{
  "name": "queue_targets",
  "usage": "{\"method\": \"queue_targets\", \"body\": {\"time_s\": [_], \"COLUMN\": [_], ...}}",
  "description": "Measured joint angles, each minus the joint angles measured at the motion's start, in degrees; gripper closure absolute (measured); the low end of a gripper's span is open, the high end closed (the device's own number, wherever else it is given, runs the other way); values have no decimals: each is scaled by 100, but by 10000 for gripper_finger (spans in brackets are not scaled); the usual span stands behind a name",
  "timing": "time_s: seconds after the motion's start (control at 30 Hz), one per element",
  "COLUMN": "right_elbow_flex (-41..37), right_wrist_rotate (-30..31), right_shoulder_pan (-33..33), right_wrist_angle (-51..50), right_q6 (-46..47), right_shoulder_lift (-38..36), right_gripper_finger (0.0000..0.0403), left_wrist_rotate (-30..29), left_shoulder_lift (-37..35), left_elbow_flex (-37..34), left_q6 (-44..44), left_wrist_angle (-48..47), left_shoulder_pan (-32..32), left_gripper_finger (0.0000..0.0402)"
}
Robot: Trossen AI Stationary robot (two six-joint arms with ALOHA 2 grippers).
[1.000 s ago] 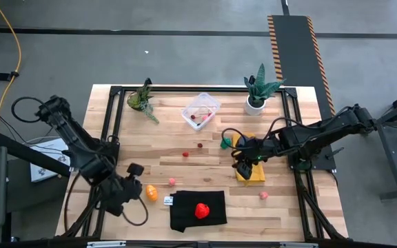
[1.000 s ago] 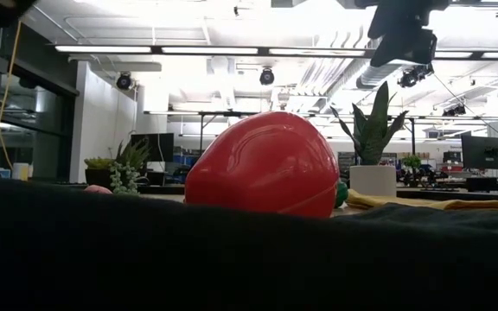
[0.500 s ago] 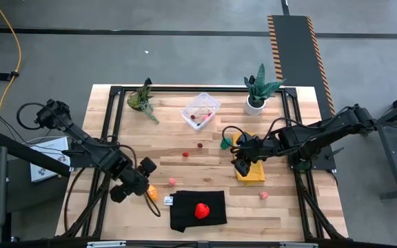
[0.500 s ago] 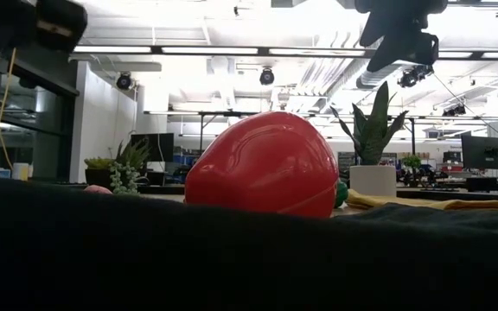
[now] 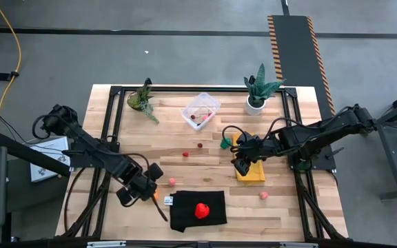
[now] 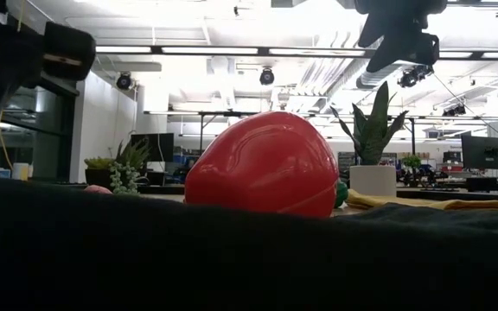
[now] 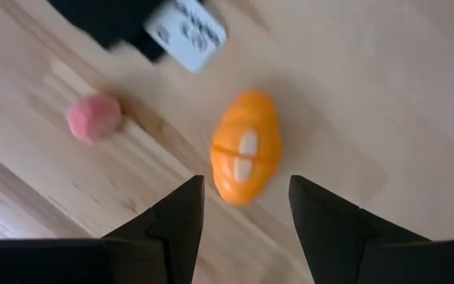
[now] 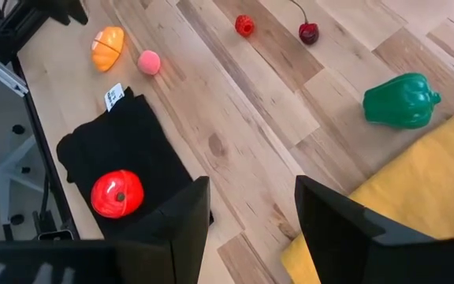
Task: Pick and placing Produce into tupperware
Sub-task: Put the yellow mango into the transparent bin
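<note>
An orange produce piece point(image 7: 245, 158) lies on the wooden table, close to the black cloth's white tag point(image 7: 186, 31). My left gripper point(image 7: 245, 207) hangs open just above it, pointing down, a finger on either side of its nearer end, and touches nothing. In the high view the left gripper point(image 5: 147, 188) hides most of the orange piece point(image 5: 155, 195). My right gripper point(image 8: 247, 225) is open and holds nothing above the yellow cloth point(image 5: 251, 169). The clear tupperware point(image 5: 200, 110) stands at the far middle with small berries inside. A red produce piece point(image 5: 202, 210) rests on the black cloth point(image 5: 197, 210).
A green pepper point(image 8: 400, 101), two red berries point(image 5: 185, 154) point(image 5: 200, 145) and pink balls point(image 5: 172, 181) point(image 5: 263, 195) lie loose on the boards. Two potted plants point(image 5: 142, 100) point(image 5: 257, 89) stand at the far edge. A black frame point(image 5: 109, 124) runs round the table.
My left gripper has moved toward the table's right edge and gone down over the orange piece, rolling at the wrist as it went. The orange piece has stayed where it lay. My right gripper has kept its place.
</note>
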Motion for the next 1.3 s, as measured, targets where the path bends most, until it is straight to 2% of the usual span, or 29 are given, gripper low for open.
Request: {"method": "queue_targets", "body": {"time_s": [0.17, 0.5, 0.93, 1.3], "right_elbow_flex": [0, 0, 2, 2], "right_wrist_rotate": [15, 20, 96, 122], "right_shoulder_pan": [0, 0, 0, 1], "right_wrist_angle": [-5, -20, -48, -72], "right_q6": [38, 44, 90, 81], "right_shoulder_lift": [0, 0, 2, 2], "right_gripper_finger": [226, 226, 226, 226], "left_wrist_rotate": [19, -31, -40, 61], "left_shoulder_lift": [-8, 7, 651, 670], "left_elbow_flex": [2, 2, -16, -101], "left_q6": [-4, 68, 406, 556], "left_wrist_angle": [330, 323, 318, 535], "left_shoulder_pan": [0, 0, 0, 0], "left_gripper_finger": [218, 162, 198, 190]}}
